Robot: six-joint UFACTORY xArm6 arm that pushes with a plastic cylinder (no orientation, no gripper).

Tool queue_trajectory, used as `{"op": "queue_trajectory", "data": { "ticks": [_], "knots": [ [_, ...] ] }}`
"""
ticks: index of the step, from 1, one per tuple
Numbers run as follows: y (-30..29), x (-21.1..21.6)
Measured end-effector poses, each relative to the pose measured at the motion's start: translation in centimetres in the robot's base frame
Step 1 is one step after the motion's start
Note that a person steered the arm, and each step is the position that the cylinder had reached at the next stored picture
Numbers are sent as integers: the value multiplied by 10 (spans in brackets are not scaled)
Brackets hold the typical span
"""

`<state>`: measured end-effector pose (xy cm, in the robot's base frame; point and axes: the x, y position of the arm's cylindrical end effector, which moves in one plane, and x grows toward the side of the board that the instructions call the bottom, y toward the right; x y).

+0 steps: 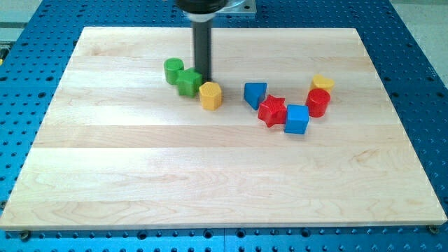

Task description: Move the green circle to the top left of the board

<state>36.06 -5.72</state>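
Pale, smooth-grained wood makes up the tabletop [210,175], which rests on a blue metal base [420,84] dotted with holes. My tip [204,80], the end of a straight dark rod that serves as the tool and has nothing to open or close, sits just beside the green star-shaped block [188,82] and the yellow hexagonal block [210,95], with the green circle [173,70] touching that star on its upper left. Toward the view's right cluster a blue wedge [255,94], red star [271,110], blue cube [297,119], red cylinder [318,102] and yellow heart-like block [323,83].

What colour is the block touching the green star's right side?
Yellow, a hexagon-like block, seen in the camera view.
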Motion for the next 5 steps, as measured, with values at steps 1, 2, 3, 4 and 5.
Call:
{"op": "queue_trajectory", "data": {
  "ticks": [1, 2, 3, 4, 5],
  "knots": [
    [-39, 6],
    [-27, -19],
    [-22, -58],
    [13, -62],
    [-55, -72]
  ]
}}
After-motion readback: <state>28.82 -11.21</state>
